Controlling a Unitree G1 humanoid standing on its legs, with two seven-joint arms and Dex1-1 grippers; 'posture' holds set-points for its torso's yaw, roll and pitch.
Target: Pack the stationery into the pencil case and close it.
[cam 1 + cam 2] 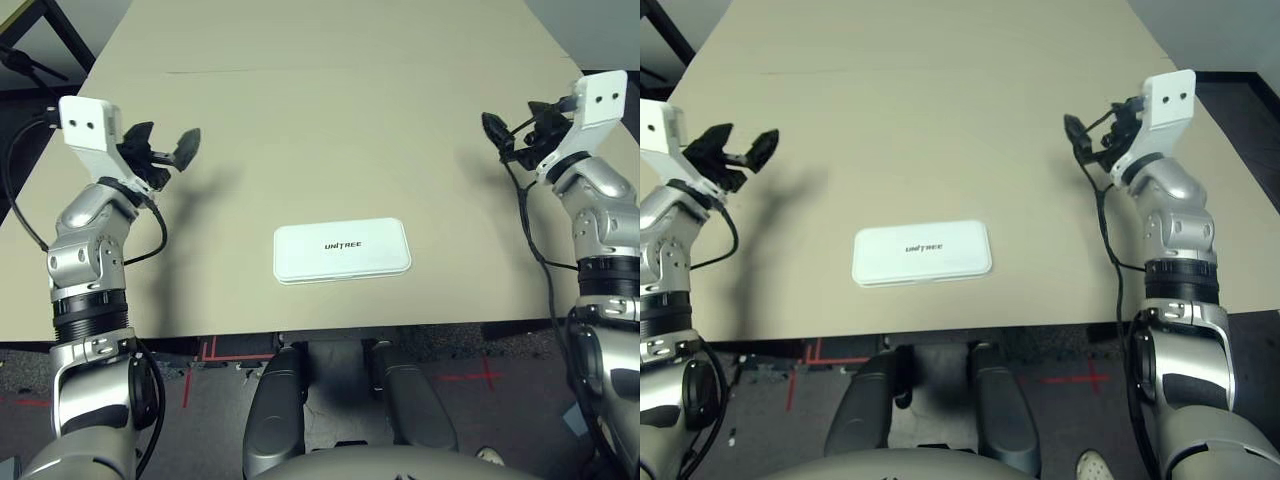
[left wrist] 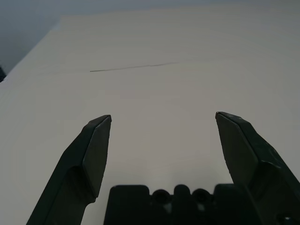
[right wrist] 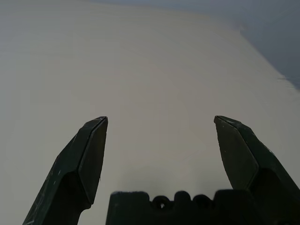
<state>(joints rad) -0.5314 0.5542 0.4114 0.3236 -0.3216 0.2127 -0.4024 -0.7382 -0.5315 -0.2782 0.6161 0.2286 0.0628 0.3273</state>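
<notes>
Looking basically done — the pencil case is seen shut between the left gripper and right gripper, both spread wide, nothing held, no stationery left out.

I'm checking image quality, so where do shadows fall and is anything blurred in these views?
Left eye view: soft shadow on the table beside the left gripper; pencil case lettering sharp. Right wrist view: open fingers crisp, the table's far edge hazy.

Probably a robotics lab or test room: a plain beige desk stands on dark speckled carpet marked with red tape crosses, cables trailing nearby.
</notes>
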